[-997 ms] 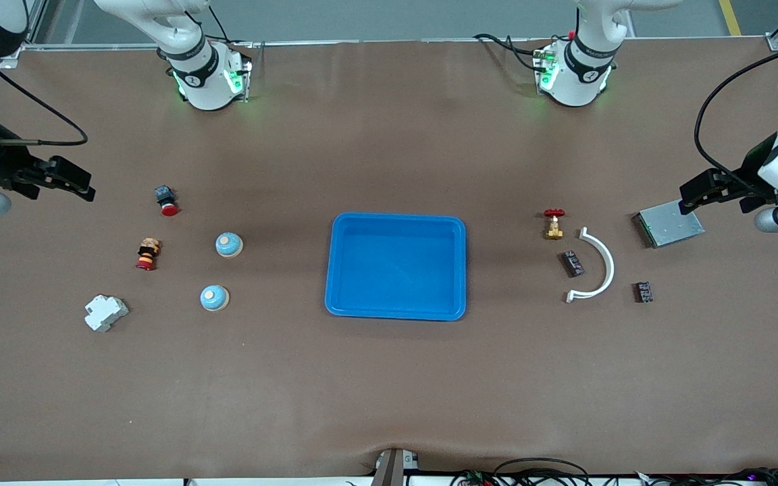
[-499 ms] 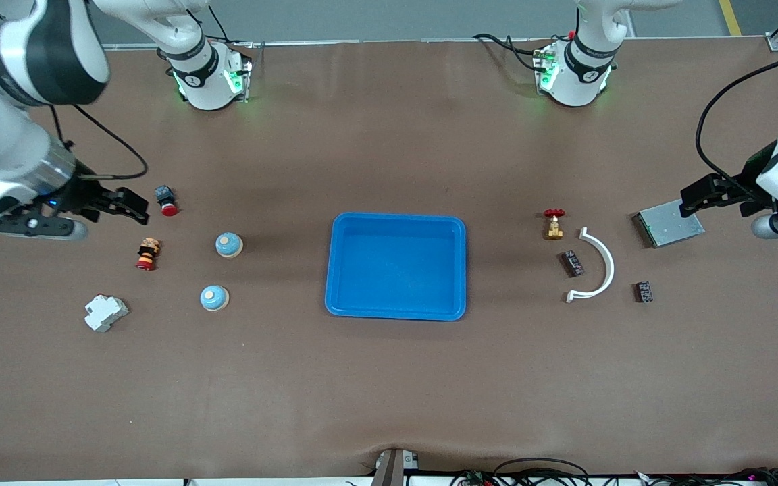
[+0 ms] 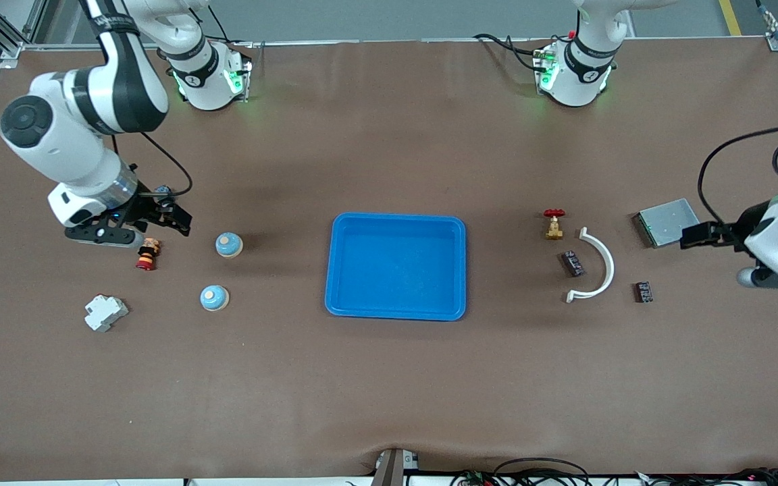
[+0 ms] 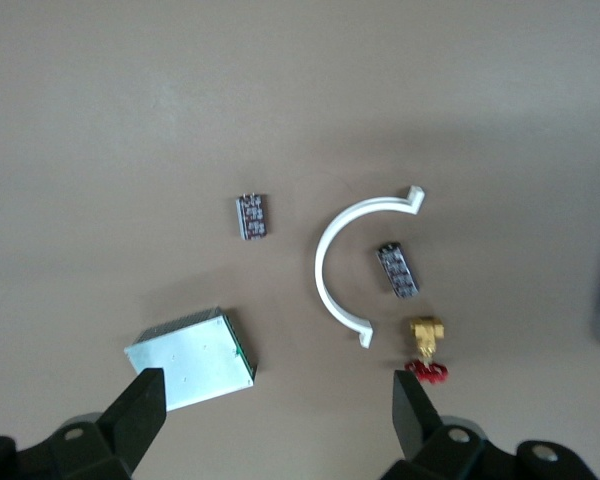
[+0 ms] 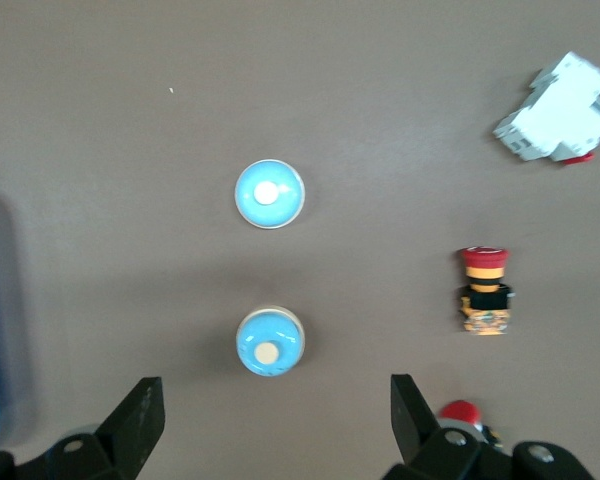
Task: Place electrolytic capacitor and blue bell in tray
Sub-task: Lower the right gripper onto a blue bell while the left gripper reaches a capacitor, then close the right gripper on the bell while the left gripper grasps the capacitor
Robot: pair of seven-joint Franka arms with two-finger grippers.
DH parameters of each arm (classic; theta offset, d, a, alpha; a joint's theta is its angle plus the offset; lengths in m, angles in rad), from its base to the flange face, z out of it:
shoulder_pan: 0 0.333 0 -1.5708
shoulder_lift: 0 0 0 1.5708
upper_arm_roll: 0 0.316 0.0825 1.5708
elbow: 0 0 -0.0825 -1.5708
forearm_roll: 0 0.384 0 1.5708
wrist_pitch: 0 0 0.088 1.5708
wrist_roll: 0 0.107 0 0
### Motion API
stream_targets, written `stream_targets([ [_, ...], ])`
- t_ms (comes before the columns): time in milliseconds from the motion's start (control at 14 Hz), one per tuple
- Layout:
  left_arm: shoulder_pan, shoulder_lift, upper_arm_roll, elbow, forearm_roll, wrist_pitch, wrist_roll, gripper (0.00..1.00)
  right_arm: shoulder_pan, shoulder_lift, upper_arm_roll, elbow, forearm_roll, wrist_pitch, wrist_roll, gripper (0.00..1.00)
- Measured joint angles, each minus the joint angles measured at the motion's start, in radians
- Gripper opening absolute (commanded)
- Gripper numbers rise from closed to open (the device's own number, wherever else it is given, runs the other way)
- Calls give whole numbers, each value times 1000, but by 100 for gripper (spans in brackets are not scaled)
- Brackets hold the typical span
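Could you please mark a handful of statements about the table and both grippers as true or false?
1. The shallow bright-blue plastic tray has nothing in it. True.
2. Two round blue bells sit toward the right arm's end of the table. True.
3. The left gripper is shut on the brass valve with a red handle. False: its jaws are open and hold nothing; the valve sits on the table.
4. The grey metal plate lies inside the tray. False: it lies on the table toward the left arm's end.
5. The right gripper has open jaws. True.
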Motion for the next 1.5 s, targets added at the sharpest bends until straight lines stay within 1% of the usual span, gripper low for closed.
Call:
stream_targets([
  [142, 4, 50, 0, -23, 0, 82, 1, 100, 21, 18, 0, -25, 0, 42, 30, 100],
  [356, 4, 110, 0, -68, 0, 192, 1, 100, 24, 77, -1, -34, -1, 100, 33, 100],
  [570, 8, 165, 1, -79, 0, 241, -1, 100, 29, 150, -1, -36, -1, 177, 33, 100],
  [784, 33, 215, 3, -83, 0, 303, -4, 100, 41, 219, 0, -57, -2, 283, 33, 100],
  [997, 62, 263, 4, -93, -2, 362, -19, 100, 43, 269, 0, -68, -5, 329, 33, 100],
  [1211, 59, 279, 0, -105, -2, 388, -117, 100, 46, 293, 0, -72, -15, 352, 33, 100],
  [1353, 49, 286, -3, -118, -2, 415, -155, 100, 47, 296, 0, -99, -18, 394, 33, 100],
  [1496, 47, 293, -3, -151, -2, 475, -163, 100, 47, 298, 0, -133, -20, 434, 33, 100],
])
